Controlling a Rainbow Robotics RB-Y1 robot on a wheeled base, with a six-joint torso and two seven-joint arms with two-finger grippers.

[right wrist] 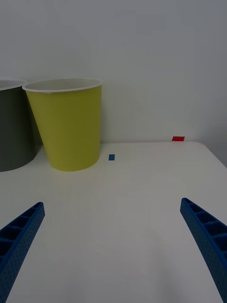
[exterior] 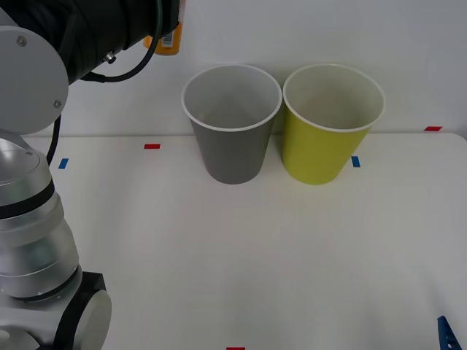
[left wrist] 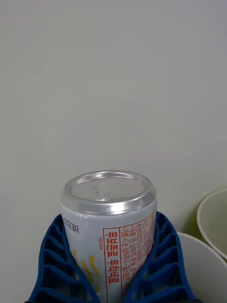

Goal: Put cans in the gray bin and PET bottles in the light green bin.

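Note:
My left gripper (left wrist: 111, 270) is shut on the can (left wrist: 109, 222), holding it upright with its silver end showing. In the front view the can's orange label (exterior: 169, 40) peeks out beside my raised left arm, high and to the left of the gray bin (exterior: 232, 138). The light green bin (exterior: 328, 142) stands touching the gray one on its right, both upright at the table's back. In the left wrist view both white rims show beyond the can: gray bin (left wrist: 205, 265), light green bin (left wrist: 213, 222). My right gripper (right wrist: 113, 246) hangs open low over the table's near right, facing the light green bin (right wrist: 68, 128). PET bottles are out of view.
A white wall rises right behind the bins. Small tape marks lie on the white table: red (exterior: 152, 146), blue (exterior: 63, 163), blue (exterior: 355, 161) and red (exterior: 433, 128). The table's right edge (right wrist: 215, 158) runs past the light green bin.

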